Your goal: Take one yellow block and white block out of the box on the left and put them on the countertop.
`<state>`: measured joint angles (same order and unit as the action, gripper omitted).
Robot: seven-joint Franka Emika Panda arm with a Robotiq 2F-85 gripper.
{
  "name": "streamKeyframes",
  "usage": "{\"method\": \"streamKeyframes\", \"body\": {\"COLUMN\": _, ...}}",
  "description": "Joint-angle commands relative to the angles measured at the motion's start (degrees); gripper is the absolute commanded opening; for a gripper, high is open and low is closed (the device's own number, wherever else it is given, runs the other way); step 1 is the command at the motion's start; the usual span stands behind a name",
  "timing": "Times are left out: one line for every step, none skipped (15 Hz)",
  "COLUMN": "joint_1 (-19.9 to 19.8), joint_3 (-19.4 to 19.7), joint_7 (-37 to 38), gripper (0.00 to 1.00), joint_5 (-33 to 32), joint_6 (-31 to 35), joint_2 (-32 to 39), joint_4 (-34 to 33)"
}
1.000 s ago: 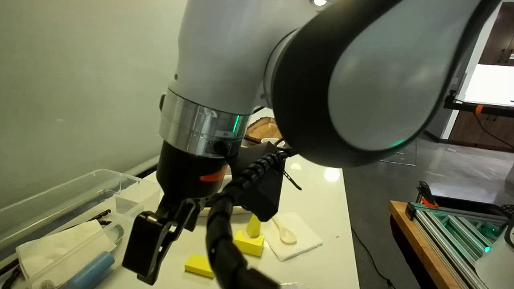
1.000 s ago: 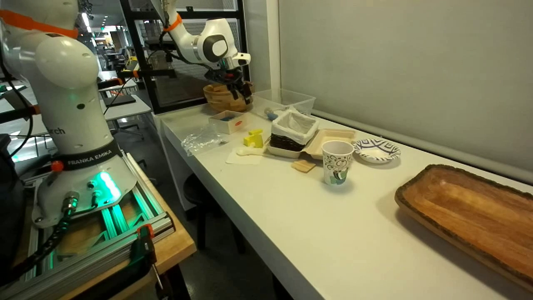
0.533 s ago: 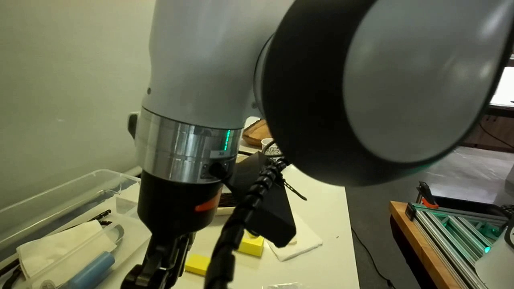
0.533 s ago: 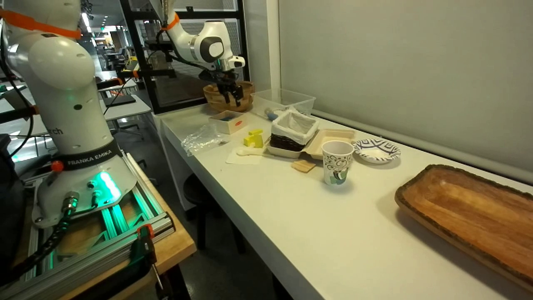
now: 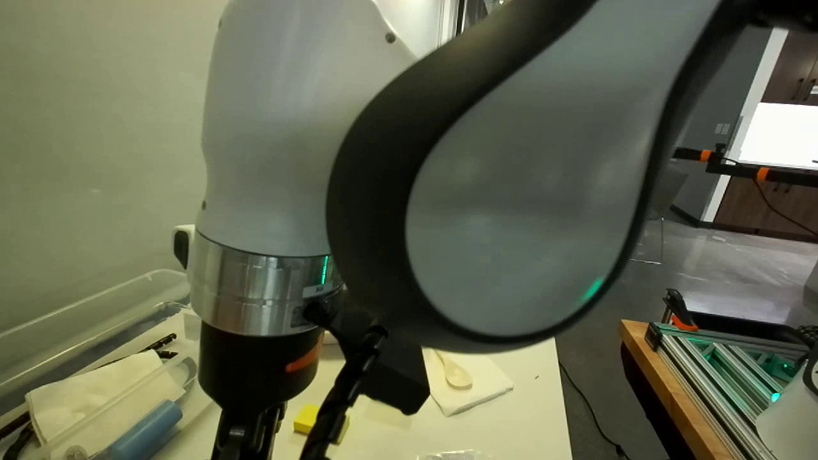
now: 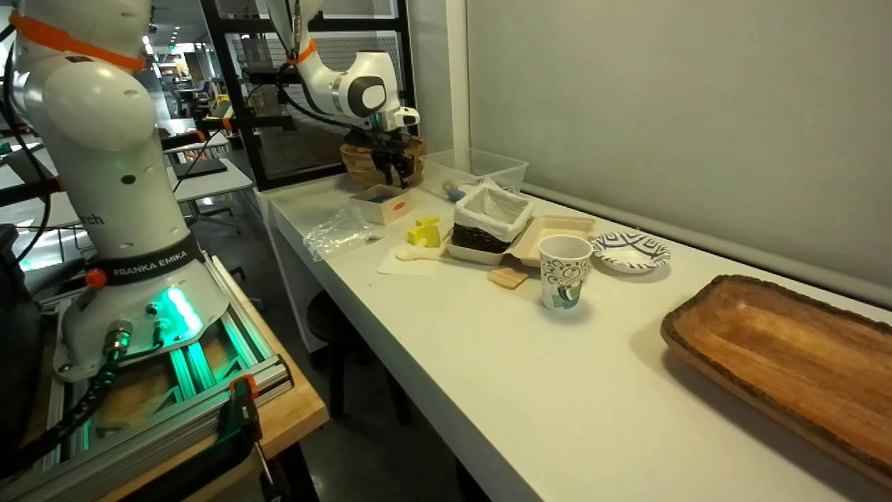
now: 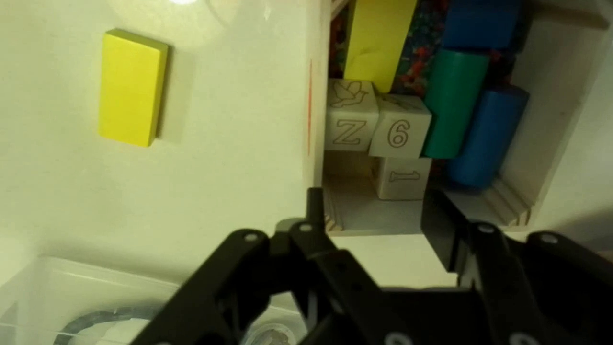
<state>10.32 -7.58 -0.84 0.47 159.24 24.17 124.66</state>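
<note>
Wrist view, left: a yellow block [image 7: 129, 88] lies on the countertop [image 7: 230, 191]; right, the wooden box [image 7: 318, 120]; the gripper [image 7: 373, 197] has jaws apart; likely pick: the white block marked 1 [image 7: 404, 178], inside; centre over it, descend vertically, clear the box's rim.

We had a plain pale wall [image 5: 96, 128] in both exterior views. In an exterior view we saw shiny grey floor [image 5: 722, 281], a thin black cable [image 5: 592, 412] lying on it, and dark wood cabinets [image 5: 791, 70] above and below a bright white panel [image 5: 779, 135], too washed out for us to identify. In an exterior view we got a black-framed glass partition [image 6: 300, 148], a white post [image 6: 458, 84] just right of it, white tables [image 6: 217, 185] to its left, and a black stool [image 6: 334, 329] in shadow. Ceiling [image 6: 185, 17] farther back was dark, lights [image 6: 147, 45] on.
</note>
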Motion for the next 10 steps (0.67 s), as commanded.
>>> {"method": "streamKeyframes", "body": {"joint_1": -1.2, "joint_3": -2.1, "joint_7": -2.3, "gripper": 0.61, "joint_5": 0.4, "joint_6": -3.0, "joint_2": 2.6, "joint_4": -2.9}}
{"method": "streamKeyframes", "body": {"joint_1": -1.2, "joint_3": -2.5, "joint_7": -2.5, "gripper": 0.6, "joint_5": 0.6, "joint_6": -3.5, "joint_2": 2.9, "joint_4": -3.2}}
{"method": "streamKeyframes", "body": {"joint_1": -1.2, "joint_3": -2.8, "joint_7": -2.4, "gripper": 0.6, "joint_5": 0.7, "joint_6": -4.6, "joint_2": 2.9, "joint_4": -3.4}}
{"method": "streamKeyframes", "body": {"joint_1": -1.1, "joint_3": -3.0, "joint_7": -2.4, "gripper": 0.64, "joint_5": 0.8, "joint_6": -5.4, "joint_2": 2.8, "joint_4": -3.5}}
{"method": "streamKeyframes", "body": {"joint_1": -1.0, "joint_3": -3.3, "joint_7": -2.4, "gripper": 0.65, "joint_5": 0.8, "joint_6": -6.0, "joint_2": 2.8, "joint_4": -3.7}}
{"method": "streamKeyframes", "body": {"joint_1": -0.9, "joint_3": -3.4, "joint_7": -2.4, "gripper": 0.65, "joint_5": 0.7, "joint_6": -6.7, "joint_2": 2.8, "joint_4": -4.0}}
{"method": "streamKeyframes", "body": {"joint_1": -0.9, "joint_3": -3.4, "joint_7": -2.5, "gripper": 0.67, "joint_5": 0.6, "joint_6": -7.0, "joint_2": 3.0, "joint_4": -4.3}}
{"method": "streamKeyframes", "body": {"joint_1": -0.7, "joint_3": -3.0, "joint_7": -2.0, "gripper": 0.63, "joint_5": 0.2, "joint_6": -6.8, "joint_2": 3.3, "joint_4": -4.5}}
{"method": "streamKeyframes", "body": {"joint_1": -0.9, "joint_3": -3.1, "joint_7": -2.0, "gripper": 0.63, "joint_5": 0.6, "joint_6": -6.6, "joint_2": 3.6, "joint_4": -4.8}}
{"method": "streamKeyframes", "body": {"joint_1": -1.1, "joint_3": -3.3, "joint_7": -2.2, "gripper": 0.62, "joint_5": 1.0, "joint_6": -6.0, "joint_2": 4.0, "joint_4": -4.9}}
